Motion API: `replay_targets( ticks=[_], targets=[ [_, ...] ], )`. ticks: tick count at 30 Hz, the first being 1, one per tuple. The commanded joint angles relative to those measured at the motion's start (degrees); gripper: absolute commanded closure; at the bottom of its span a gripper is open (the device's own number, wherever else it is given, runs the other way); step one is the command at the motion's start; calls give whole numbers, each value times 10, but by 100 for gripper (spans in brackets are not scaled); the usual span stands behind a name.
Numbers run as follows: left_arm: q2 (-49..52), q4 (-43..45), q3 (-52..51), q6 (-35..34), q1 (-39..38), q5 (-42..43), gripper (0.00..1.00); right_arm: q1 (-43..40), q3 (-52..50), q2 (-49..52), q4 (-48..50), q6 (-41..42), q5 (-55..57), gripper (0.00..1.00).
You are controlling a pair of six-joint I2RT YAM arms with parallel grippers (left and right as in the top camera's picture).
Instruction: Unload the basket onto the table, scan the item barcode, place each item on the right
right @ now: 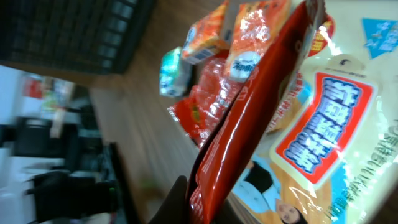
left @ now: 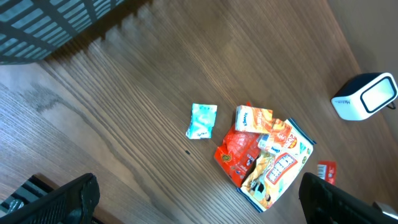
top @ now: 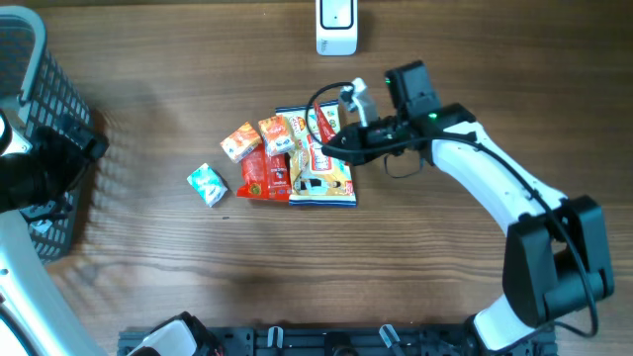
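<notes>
Overhead: right fingers (top: 346, 139) clamped on red packet (top: 322, 125), over snack pile (top: 312, 176) on desk (top: 415, 257). Left wrist: left fingers (left: 68, 199) spread wide, empty. Right wrist: red packet pinched edge-on.

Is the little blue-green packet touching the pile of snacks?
No, the packet lies by itself, with bare table showing between it and the pile.

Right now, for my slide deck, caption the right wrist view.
Right pincer grips a red packet, snack pile behind.
</notes>
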Motion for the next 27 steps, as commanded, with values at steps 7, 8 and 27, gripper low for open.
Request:
replay_targets(
  ticks=[7,8,27],
  targets=[
    [0,0,0,3,3,-1,0,-41,-93,47,108,68,-137,96],
    [0,0,0,3,3,-1,0,-41,-101,52,120,83,-137,96],
    [0,0,0,3,3,-1,0,-41,-119,66,56,184,83,31]
  ],
)
